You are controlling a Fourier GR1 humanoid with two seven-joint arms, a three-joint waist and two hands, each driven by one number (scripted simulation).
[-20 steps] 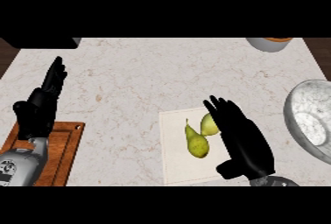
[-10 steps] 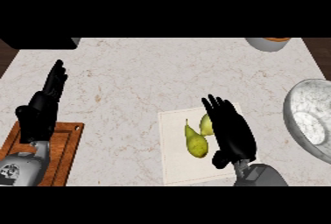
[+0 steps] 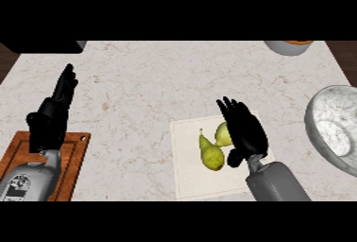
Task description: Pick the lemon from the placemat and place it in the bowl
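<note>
Right hand: your right hand (image 3: 243, 132) lies over the right part of the placemat, fingers straight and pointing up the view, grasping nothing; its grey forearm enters from the lower edge.

Left hand: your left hand (image 3: 52, 118) shows at the view's left, fingers straight and pointing up, resting above the wooden board and holding nothing.

Placemat: you see a pale square placemat (image 3: 202, 182) on the counter, right of centre, near the lower edge.

Fruit on the placemat: the task names a lemon, and you find it here, yellow-green, with a green pear to its left. The left fruit (image 3: 210, 153) lies in full view, narrow end toward the top. The right fruit (image 3: 223, 134) lies just beside it and is partly covered by your right hand; you cannot tell whether the fingers touch it.

Bowl: a large grey speckled bowl (image 3: 324, 111) stands at the right edge, apart from the placemat, cut by the frame.

Wooden board: a brown board (image 3: 77, 156) lies at lower left under your left forearm.

Counter: pale marbled counter (image 3: 153, 85).

Far item: an orange-filled cup (image 3: 287, 46) at the top right edge.
</note>
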